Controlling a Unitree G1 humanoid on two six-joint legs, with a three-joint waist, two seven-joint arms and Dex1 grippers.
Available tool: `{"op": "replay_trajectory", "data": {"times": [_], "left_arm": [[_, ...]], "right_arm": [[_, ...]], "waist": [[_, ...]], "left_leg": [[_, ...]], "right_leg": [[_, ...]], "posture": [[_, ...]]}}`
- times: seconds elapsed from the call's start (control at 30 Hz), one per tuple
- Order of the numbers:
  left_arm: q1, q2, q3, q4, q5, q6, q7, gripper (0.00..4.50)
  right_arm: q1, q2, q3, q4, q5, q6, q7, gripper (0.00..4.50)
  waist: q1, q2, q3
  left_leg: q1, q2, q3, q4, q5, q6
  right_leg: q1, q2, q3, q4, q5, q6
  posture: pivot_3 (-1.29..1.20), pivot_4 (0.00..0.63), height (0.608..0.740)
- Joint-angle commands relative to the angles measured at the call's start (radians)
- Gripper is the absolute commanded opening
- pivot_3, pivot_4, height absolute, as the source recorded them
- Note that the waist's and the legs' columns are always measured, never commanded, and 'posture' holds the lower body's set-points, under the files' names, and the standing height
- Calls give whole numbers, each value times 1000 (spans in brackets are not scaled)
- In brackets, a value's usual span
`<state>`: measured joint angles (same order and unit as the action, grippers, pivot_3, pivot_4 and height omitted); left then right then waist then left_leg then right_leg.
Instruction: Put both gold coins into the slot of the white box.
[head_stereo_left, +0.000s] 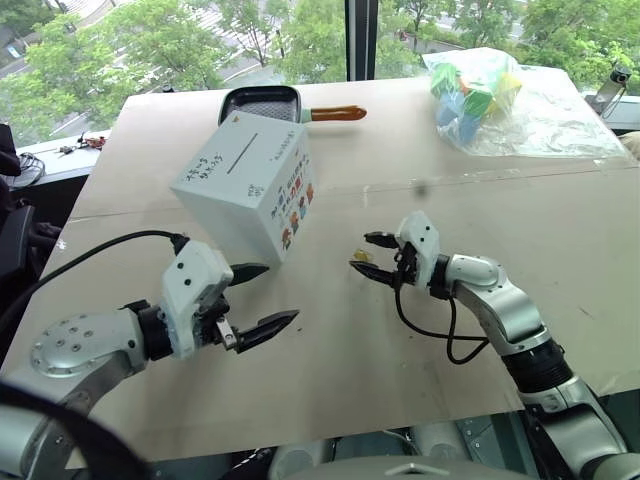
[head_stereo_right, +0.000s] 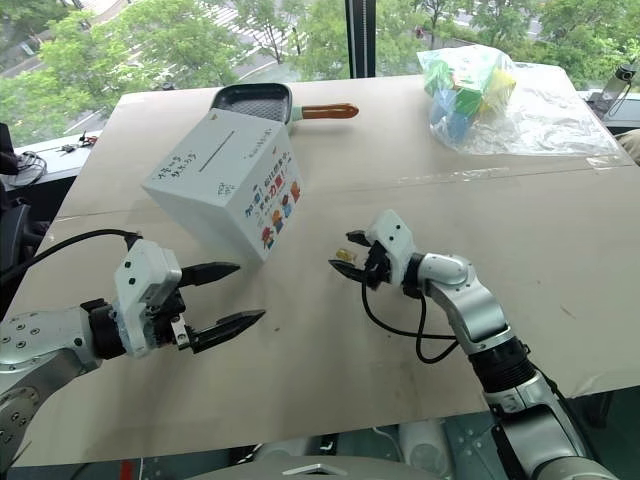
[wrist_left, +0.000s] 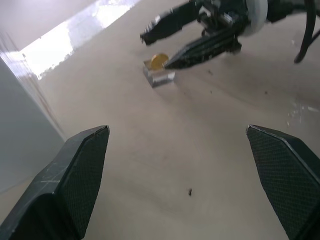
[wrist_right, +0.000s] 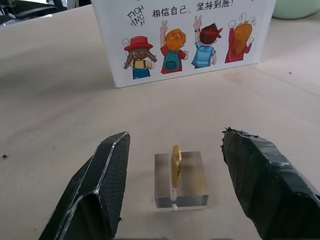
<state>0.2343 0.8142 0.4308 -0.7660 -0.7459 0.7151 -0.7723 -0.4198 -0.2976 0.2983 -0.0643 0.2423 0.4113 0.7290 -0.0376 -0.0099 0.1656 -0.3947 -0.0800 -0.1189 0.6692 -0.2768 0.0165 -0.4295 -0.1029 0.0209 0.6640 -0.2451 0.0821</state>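
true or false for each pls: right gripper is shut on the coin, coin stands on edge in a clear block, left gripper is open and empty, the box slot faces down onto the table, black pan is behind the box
1. The right gripper is shut on the gold coin. False: its fingers stand open on either side of the coin, not touching it.
2. The coin stands on edge in a clear block. True.
3. The left gripper is open and empty. True.
4. The slot of the white box faces down onto the table. False: the slit is on the upper face.
5. The black pan lies behind the box. True.
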Motion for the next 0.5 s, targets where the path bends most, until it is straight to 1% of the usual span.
{"op": "replay_trajectory", "data": {"times": [0.03, 0.1, 0.13, 0.17, 0.23, 0.4, 0.47, 0.5], "left_arm": [[20, -60, 16, 35, 15, -93, -11, 4500], [35, -95, 12, 57, 37, -134, -7, 4500], [43, -98, 10, 65, 49, -144, -9, 4500], [50, -100, 8, 77, 61, -158, -18, 4500], [57, -102, 6, 95, 73, -178, -24, 4500], [24, -129, -4, 116, 44, -198, -13, 4500], [0, -154, -10, 115, 10, -194, -1, 4500], [-22, -183, -16, 110, -32, -186, 18, 4500]], "right_arm": [[-12, 20, -10, -11, -7, 10, -22, 2669], [-15, 22, -17, -8, -6, 19, -24, 2018], [-15, 20, -18, -11, -5, 22, -21, 1406], [-13, 18, -19, -19, -2, 26, -18, 1087], [-9, 16, -24, -31, 6, 39, -16, 48], [-6, 18, -41, -58, 31, 56, -12, 17], [-10, 44, -72, -80, 83, 87, -20, 17], [-14, 72, -103, -98, 137, 125, -32, 17]], "waist": [[0, 0, 0], [1, 0, 0], [1, 0, 0], [2, 0, 0], [2, 0, 0], [2, 0, 0], [2, 0, 0], [2, 0, 0]], "left_leg": [[0, 0, 0, 0, 0, 0], [0, 0, 0, 0, 0, 0], [0, 0, 0, 0, 0, 0], [0, 0, 0, 0, 0, 0], [0, 0, 0, 0, 0, 0], [0, 0, -1, 0, 0, 0], [0, 0, 0, 0, 0, 0], [0, 0, -1, 0, 0, 0]], "right_leg": [[0, 0, 0, 0, 0, 0], [0, 0, -1, 0, 0, 0], [0, 0, -1, 0, 0, 0], [0, 0, -1, 0, 0, 0], [0, 0, -1, 0, 0, 0], [0, 0, -1, 0, 0, 0], [0, 0, -1, 0, 0, 0], [0, 0, -1, 0, 0, 0]], "posture": [[0, 150, 721], [0, 150, 721], [0, 150, 721], [0, 150, 721], [0, 150, 721], [0, 150, 721], [0, 150, 721], [0, 150, 721]]}}
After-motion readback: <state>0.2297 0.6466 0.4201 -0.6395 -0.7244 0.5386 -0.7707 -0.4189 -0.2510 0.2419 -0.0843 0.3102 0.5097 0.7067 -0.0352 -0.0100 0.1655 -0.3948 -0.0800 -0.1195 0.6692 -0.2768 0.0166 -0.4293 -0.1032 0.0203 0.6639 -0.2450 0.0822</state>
